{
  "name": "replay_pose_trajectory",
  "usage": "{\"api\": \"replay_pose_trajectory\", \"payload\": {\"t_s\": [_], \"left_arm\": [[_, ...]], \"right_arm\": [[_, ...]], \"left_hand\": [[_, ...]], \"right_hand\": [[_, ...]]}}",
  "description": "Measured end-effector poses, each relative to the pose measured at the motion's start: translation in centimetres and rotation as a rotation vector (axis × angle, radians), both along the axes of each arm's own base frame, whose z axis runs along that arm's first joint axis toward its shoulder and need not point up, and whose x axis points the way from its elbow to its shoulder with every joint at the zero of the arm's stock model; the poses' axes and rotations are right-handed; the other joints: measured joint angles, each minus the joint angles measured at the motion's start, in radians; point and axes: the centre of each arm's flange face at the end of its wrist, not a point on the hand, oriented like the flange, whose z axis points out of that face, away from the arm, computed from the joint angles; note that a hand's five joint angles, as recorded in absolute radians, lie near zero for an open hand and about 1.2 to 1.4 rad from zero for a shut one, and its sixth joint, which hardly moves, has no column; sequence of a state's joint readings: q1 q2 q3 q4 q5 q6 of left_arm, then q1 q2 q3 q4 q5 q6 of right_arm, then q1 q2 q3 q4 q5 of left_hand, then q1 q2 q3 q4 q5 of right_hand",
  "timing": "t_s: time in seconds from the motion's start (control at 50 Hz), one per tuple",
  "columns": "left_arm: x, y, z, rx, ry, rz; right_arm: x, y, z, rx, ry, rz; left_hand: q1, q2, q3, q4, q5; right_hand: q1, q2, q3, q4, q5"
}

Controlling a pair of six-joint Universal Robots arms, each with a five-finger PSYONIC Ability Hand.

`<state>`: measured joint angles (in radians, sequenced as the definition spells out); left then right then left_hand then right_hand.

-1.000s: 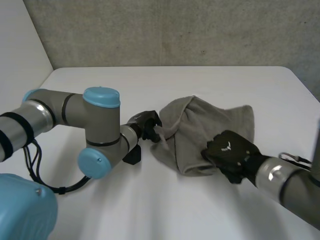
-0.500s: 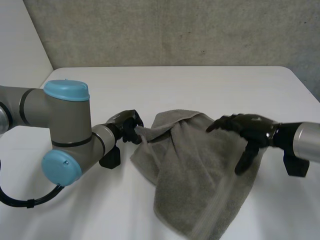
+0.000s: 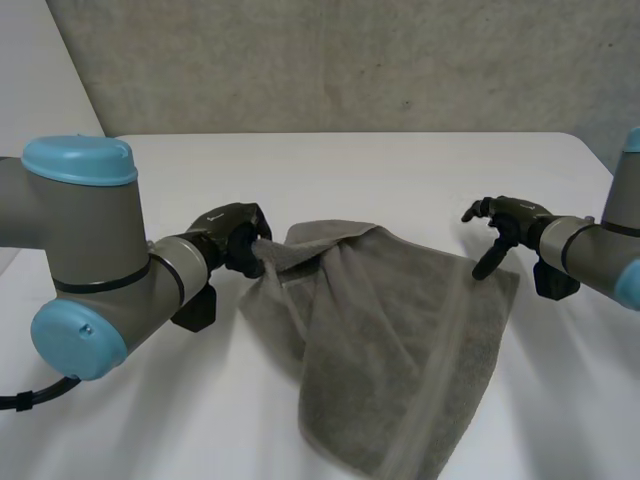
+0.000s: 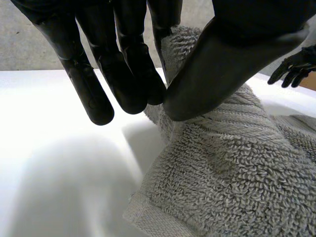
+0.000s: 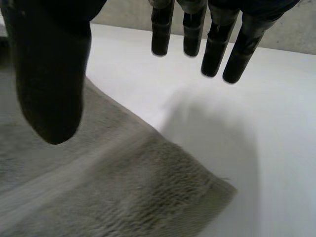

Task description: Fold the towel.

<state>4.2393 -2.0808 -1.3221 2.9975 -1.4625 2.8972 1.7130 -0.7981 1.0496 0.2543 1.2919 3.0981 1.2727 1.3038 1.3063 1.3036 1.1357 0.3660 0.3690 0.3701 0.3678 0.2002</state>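
A grey towel (image 3: 390, 340) lies spread across the white table (image 3: 330, 170), bunched at its left corner. My left hand (image 3: 232, 237) pinches that corner between thumb and fingers (image 4: 133, 74), holding the towel (image 4: 232, 168) just above the table. My right hand (image 3: 500, 225) hovers open above the towel's far right corner (image 3: 505, 275), fingers spread and holding nothing. In the right wrist view the thumb (image 5: 49, 84) hangs over the towel (image 5: 108, 187) and the fingers (image 5: 217, 44) over bare table, with the corner below them.
A grey concrete wall (image 3: 350, 60) runs behind the table's far edge. The towel's near end (image 3: 390, 455) reaches toward the table's front. My right hand (image 4: 295, 66) appears beyond the towel in the left wrist view.
My right hand let go of the towel, opened and moved away to the right. My left hand pulled its corner leftward, and the towel spread out from a bunched heap.
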Motion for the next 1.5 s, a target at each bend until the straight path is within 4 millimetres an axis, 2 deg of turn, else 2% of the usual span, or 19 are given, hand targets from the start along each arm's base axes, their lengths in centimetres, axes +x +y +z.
{"api": "replay_pose_trajectory", "payload": {"t_s": [0.12, 0.44, 0.6, 0.88, 0.98, 1.2, 1.26, 1.34, 1.4, 1.48, 1.5], "left_arm": [[0.3, 0.2, -0.4, 0.011, -0.015, 0.001], [0.7, -0.4, -1.1, 0.01, -0.036, 0.009], [0.7, -0.4, -1.3, 0.007, -0.035, 0.011], [0.7, -0.4, -1.3, 0.008, -0.035, 0.011], [0.7, -0.4, -1.3, 0.007, -0.034, 0.011], [0.8, -0.7, -1.6, 0.012, -0.038, 0.017], [0.9, -1.1, -1.7, 0.009, -0.038, 0.023], [1.0, -1.8, -1.4, -0.028, -0.043, 0.024], [0.8, -2.9, -0.8, -0.094, -0.059, 0.015], [0.4, -5.5, 1.3, -0.25, -0.1, 0.005], [0.3, -6.4, 2.4, -0.307, -0.111, 0.007]], "right_arm": [[-0.1, -0.4, -0.9, 0.006, 0.069, -0.015], [-0.3, 0.0, -2.3, 0.054, 0.147, 0.014], [-0.3, 0.0, -2.8, 0.063, 0.146, 0.015], [-0.3, 0.1, -2.9, 0.068, 0.148, 0.016], [-0.2, 0.2, -2.7, 0.067, 0.147, 0.018], [0.5, 0.6, -2.2, 0.055, 0.141, 0.039], [0.7, 0.7, -2.0, 0.048, 0.139, 0.048], [1.2, 0.6, -1.3, 0.024, 0.131, 0.065], [1.8, 0.2, -0.1, -0.024, 0.127, 0.086], [3.1, -1.2, 4.3, -0.189, 0.131, 0.12], [3.4, -1.6, 6.0, -0.252, 0.131, 0.125]], "left_hand": [[-0.011, -0.065, -0.066, -0.065, -0.06], [-0.035, -0.085, -0.091, -0.087, -0.083], [-0.067, -0.114, -0.117, -0.115, -0.115], [-0.082, -0.132, -0.133, -0.13, -0.13], [-0.095, -0.142, -0.144, -0.141, -0.144], [-0.099, -0.141, -0.144, -0.141, -0.145], [-0.075, -0.081, -0.085, -0.083, -0.107], [0.0, 0.016, 0.012, 0.027, -0.005], [0.009, 0.026, 0.021, 0.053, 0.015], [0.015, 0.027, 0.022, 0.055, 0.017], [0.016, 0.027, 0.022, 0.055, 0.017]], "right_hand": [[0.103, 0.099, 0.102, 0.107, 0.107], [0.116, 0.102, 0.11, 0.114, 0.117], [0.253, 0.25, 0.249, 0.249, 0.246], [0.678, 0.712, 0.712, 0.718, 0.714], [0.936, 0.929, 0.937, 0.938, 0.937], [0.951, 0.939, 0.972, 0.974, 0.959], [0.952, 0.939, 0.974, 0.974, 0.959], [0.955, 0.939, 0.974, 0.975, 0.959], [0.955, 0.942, 0.975, 0.975, 0.959], [0.955, 0.942, 0.976, 0.975, 0.959], [0.955, 0.942, 0.976, 0.975, 0.959]]}}
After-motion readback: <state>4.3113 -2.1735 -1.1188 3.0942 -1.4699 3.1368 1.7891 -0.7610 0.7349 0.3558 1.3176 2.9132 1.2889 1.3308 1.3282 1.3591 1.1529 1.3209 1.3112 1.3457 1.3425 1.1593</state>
